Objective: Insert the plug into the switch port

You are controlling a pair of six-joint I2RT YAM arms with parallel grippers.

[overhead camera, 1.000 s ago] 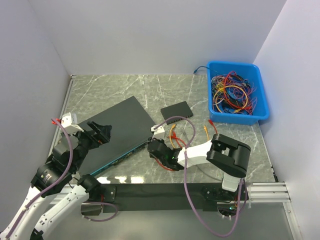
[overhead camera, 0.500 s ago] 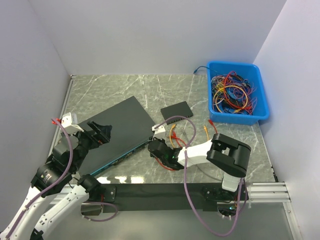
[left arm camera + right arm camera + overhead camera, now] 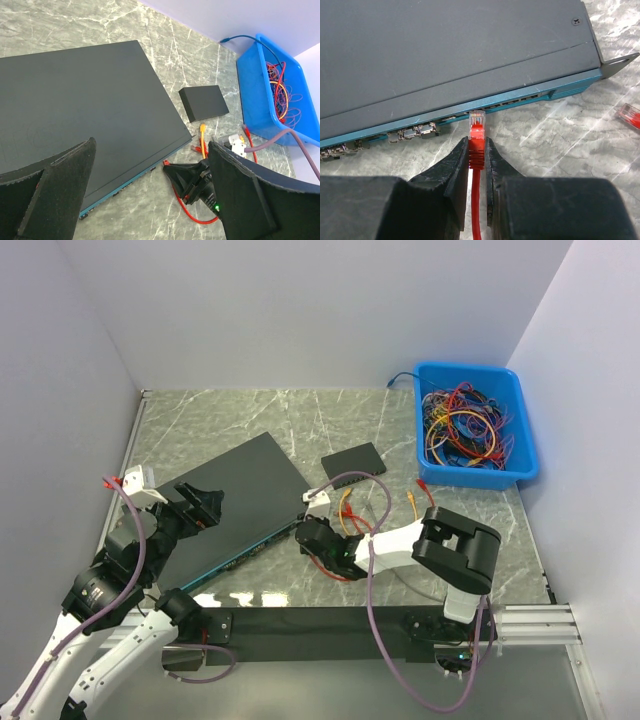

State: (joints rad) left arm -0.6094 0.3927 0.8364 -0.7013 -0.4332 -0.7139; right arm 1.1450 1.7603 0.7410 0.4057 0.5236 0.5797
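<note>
From above: the switch (image 3: 240, 495) lies diagonally on the worktop (image 3: 330, 420), right jaws at its front edge, their load hidden under them. Left wrist: left jaws spread wide, empty, above the switch. Right wrist: right jaws pinch the red plug (image 3: 477, 131), long axis straight at the port row (image 3: 500, 104), tip at its face. Seated or not, unclear.

On the grey marble table (image 3: 330, 415), the wide flat dark metal switch (image 3: 240, 490) lies left of centre. The small black box (image 3: 354, 460) sits just beyond its right corner, and the blue plastic bin (image 3: 465, 368) of cables stands far right. The clear plug (image 3: 476, 120) points at the switch's near port row (image 3: 510, 102), just in front of it.
</note>
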